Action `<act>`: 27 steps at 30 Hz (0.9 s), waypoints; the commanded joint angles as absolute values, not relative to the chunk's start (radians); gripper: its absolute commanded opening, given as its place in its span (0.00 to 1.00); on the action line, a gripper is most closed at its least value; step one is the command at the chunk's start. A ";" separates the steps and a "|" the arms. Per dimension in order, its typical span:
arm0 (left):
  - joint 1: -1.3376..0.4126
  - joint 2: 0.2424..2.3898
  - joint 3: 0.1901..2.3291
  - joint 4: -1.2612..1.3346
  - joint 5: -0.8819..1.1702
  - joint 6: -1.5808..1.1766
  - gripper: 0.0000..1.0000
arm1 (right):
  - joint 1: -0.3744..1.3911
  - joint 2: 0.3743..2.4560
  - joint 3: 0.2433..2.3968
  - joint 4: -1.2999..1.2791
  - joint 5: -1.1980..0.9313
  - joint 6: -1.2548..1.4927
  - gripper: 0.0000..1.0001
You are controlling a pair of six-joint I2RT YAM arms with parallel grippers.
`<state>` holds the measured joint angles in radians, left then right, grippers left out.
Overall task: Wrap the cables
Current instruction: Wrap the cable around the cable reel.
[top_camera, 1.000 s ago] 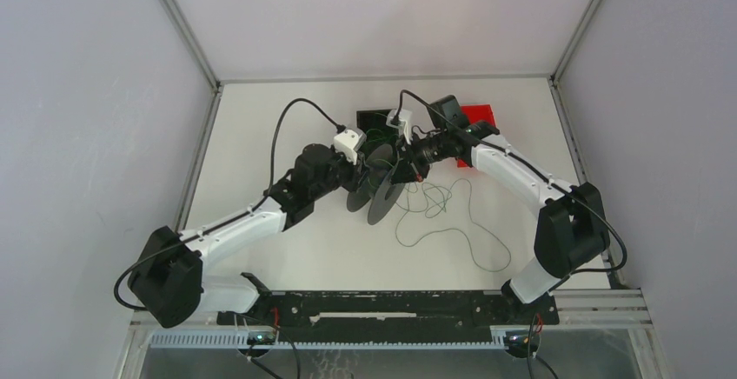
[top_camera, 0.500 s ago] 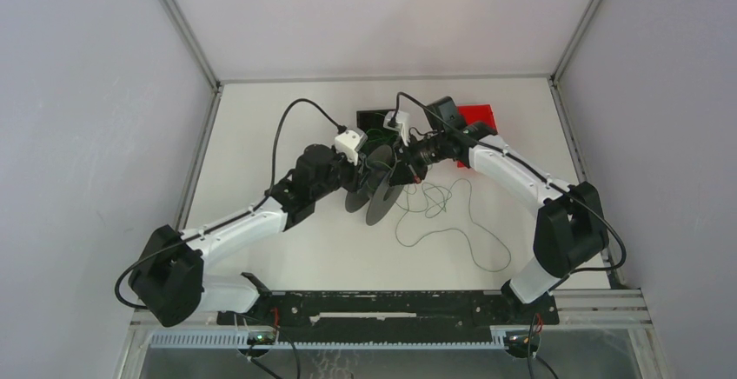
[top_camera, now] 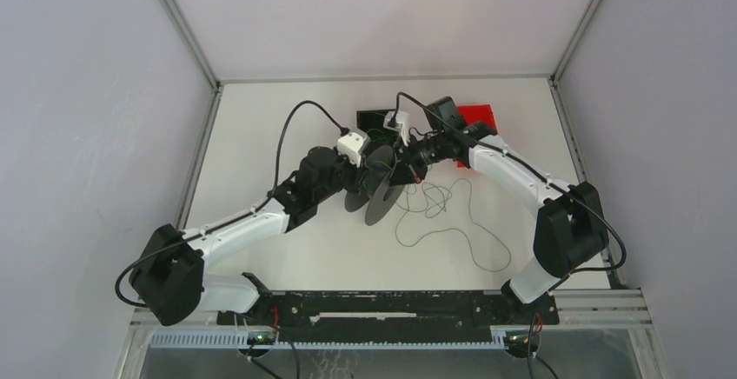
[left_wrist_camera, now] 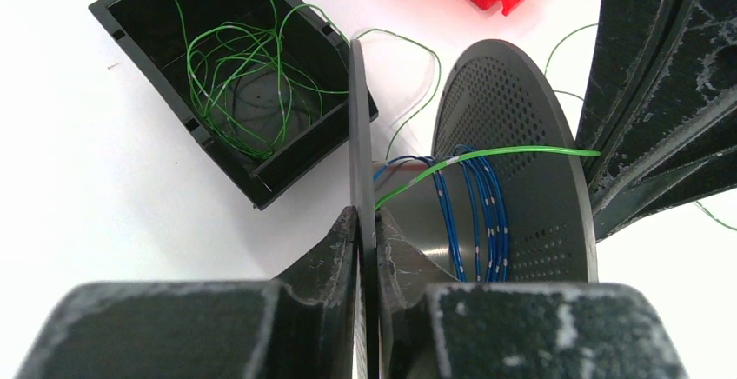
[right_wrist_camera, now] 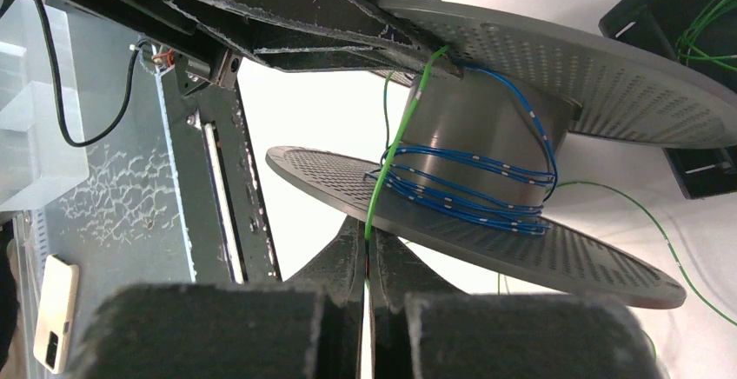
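The right pincer (right_wrist_camera: 365, 242) is closed on the thin green cable (right_wrist_camera: 398, 140), which runs taut from its tips past the smooth grey hub of the spool (right_wrist_camera: 487, 127) to the left pincer's tips. The left pincer (left_wrist_camera: 366, 222) clamps one perforated disc flange edgewise. A hard pull could slide the slick wire out or twist the thin flange free. Beyond the left pincer, more green cable lies looped in a black tray (left_wrist_camera: 304, 163).

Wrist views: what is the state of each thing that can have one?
spool, held by one flange, blue wire wound on its core.
left claw, shut on that flange.
right claw, shut on the green cable.
green cable, straight from right claw to left claw.
black tray, open, loose green loops inside.
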<state>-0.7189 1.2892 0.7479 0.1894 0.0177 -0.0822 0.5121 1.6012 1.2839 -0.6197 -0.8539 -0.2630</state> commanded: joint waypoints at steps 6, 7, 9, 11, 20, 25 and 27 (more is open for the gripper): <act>-0.747 1.289 0.757 0.188 -0.021 -0.064 0.08 | 0.515 1.596 1.308 -0.577 -0.840 -0.260 0.00; -0.747 1.290 0.758 0.186 -0.023 -0.067 0.07 | 0.516 1.596 1.308 -0.577 -0.838 -0.261 0.00; -0.747 1.289 0.760 0.182 -0.028 -0.071 0.05 | 0.515 1.595 1.307 -0.578 -0.835 -0.262 0.00; -0.747 1.286 0.765 0.174 -0.035 -0.079 0.02 | 0.514 1.595 1.307 -0.577 -0.832 -0.264 0.00; -0.768 1.275 0.806 0.110 -0.116 -0.077 0.00 | 0.514 1.599 1.338 -0.593 -0.788 -0.257 0.06; -0.769 1.252 0.824 0.086 -0.152 -0.065 0.00 | 0.498 1.613 1.348 -0.606 -0.768 -0.262 0.19; -0.769 1.241 0.825 0.083 -0.157 -0.059 0.00 | 0.486 1.612 1.348 -0.610 -0.774 -0.265 0.23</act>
<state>-0.7620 1.2858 0.7731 0.1272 -0.1215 -0.0711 0.5041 1.6081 1.3056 -0.6247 -0.7860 -0.2630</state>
